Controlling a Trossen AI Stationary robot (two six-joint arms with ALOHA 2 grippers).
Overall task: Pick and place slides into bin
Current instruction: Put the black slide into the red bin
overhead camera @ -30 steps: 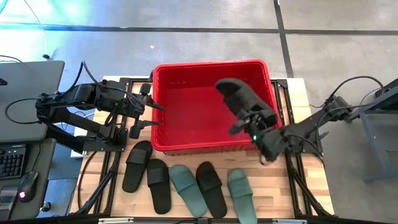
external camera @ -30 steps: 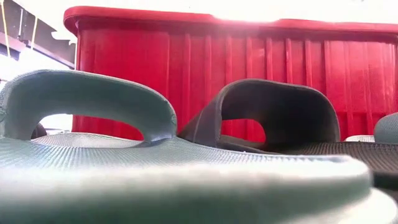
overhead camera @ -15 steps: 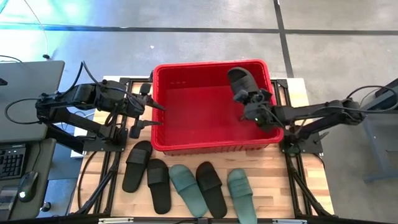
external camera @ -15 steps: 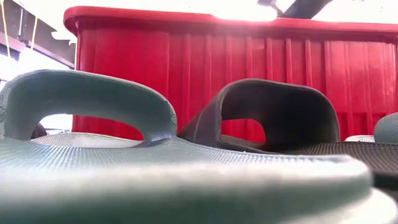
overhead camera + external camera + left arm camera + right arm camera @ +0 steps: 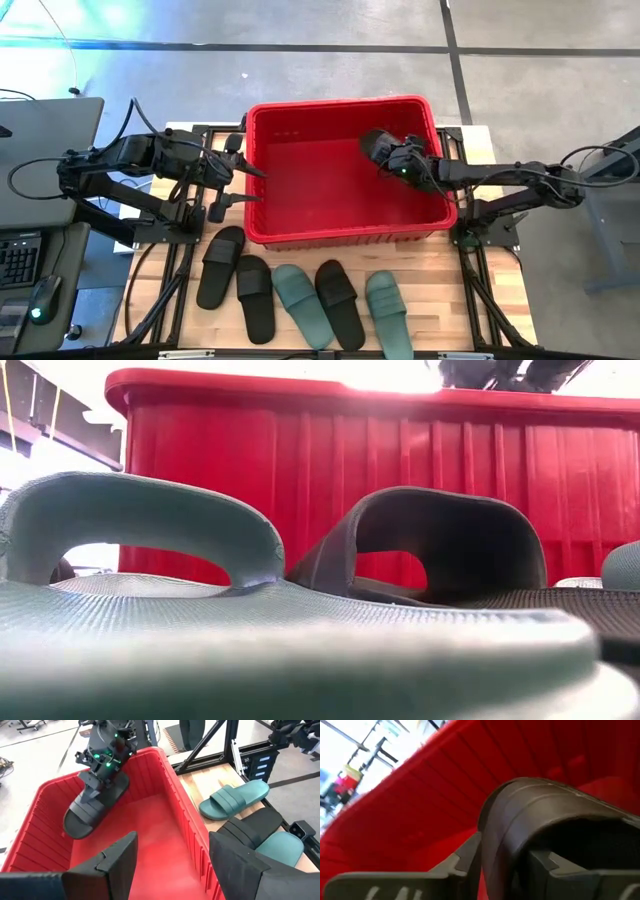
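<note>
- High view: the right gripper (image 5: 392, 160) reaches over the red bin (image 5: 345, 104), clamped on a black slide (image 5: 378, 145) that hangs inside the bin toward its 2 o'clock corner; the left gripper (image 5: 248, 185) waits at the bin's 9 o'clock wall, fingers spread and empty; five slides lie in a row on the table at the bin's 6 o'clock, namely two black slides (image 5: 238, 282), a teal slide (image 5: 301, 304), a black slide (image 5: 339, 302) and a teal slide (image 5: 387, 308).
- Low view: a teal slide (image 5: 140, 530) and a black slide (image 5: 450, 540) stand before the bin's ribbed wall (image 5: 300, 450); the right arm (image 5: 500, 372) shows above the rim at 1 o'clock.
- Left wrist view: the held slide (image 5: 95, 802) tilts toe-down, just above the bin floor (image 5: 155, 820); whether it touches is unclear.
- Right wrist view: the fingers (image 5: 465, 857) pinch the slide's strap (image 5: 545, 810) against red walls.
- Judged step: placing the first slide; next the right gripper should let go and withdraw clear of the rim, then go for a slide in the row.
</note>
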